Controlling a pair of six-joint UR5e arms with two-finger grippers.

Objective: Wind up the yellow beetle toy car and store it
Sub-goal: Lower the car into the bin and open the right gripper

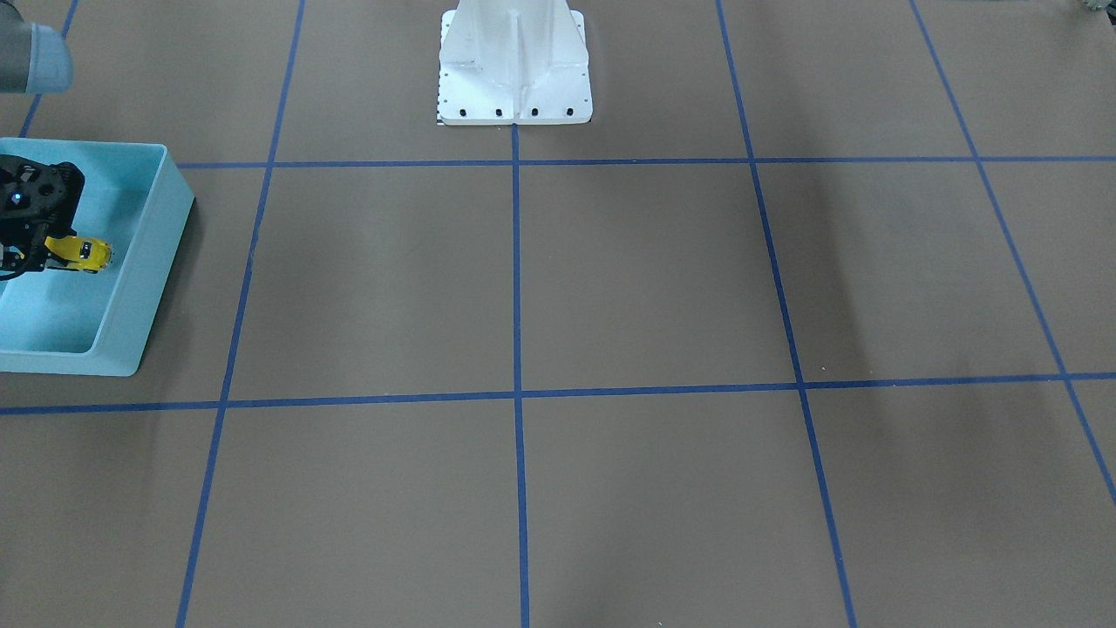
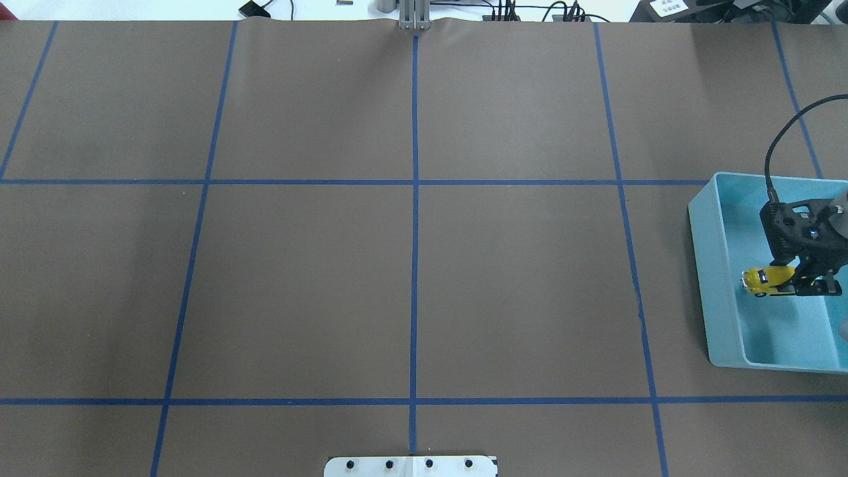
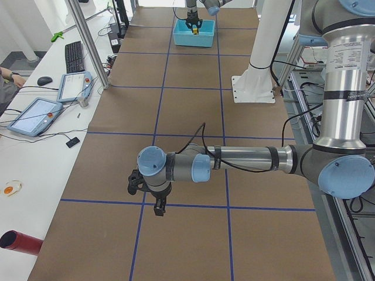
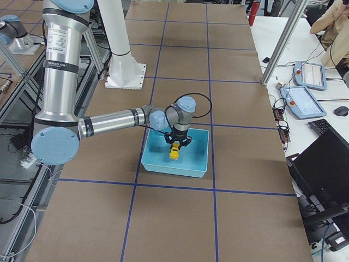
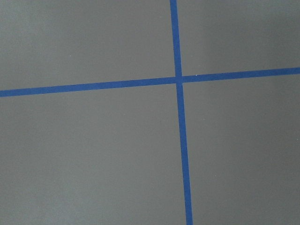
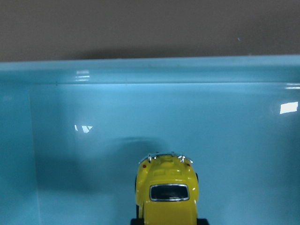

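The yellow beetle toy car point(image 2: 765, 280) hangs inside the light blue bin point(image 2: 702, 265) at the table's right end, with my right gripper point(image 2: 793, 281) shut on its rear half. In the front-facing view the car point(image 1: 83, 253) sticks out of the black gripper point(image 1: 51, 253) over the bin's floor point(image 1: 70, 314). The right wrist view has the car point(image 6: 167, 192) at the bottom centre, its shadow on the bin floor ahead and the bin wall point(image 6: 150, 70) beyond. My left gripper point(image 3: 157, 208) hovers low over the brown table, far from the bin; I cannot tell if it is open or shut.
The brown table cover carries a grid of blue tape lines point(image 2: 415, 199). The white robot base point(image 1: 514, 70) stands at the table's edge. Tablets, a keyboard and a person's arm point(image 3: 6, 76) lie on a side desk beyond the table.
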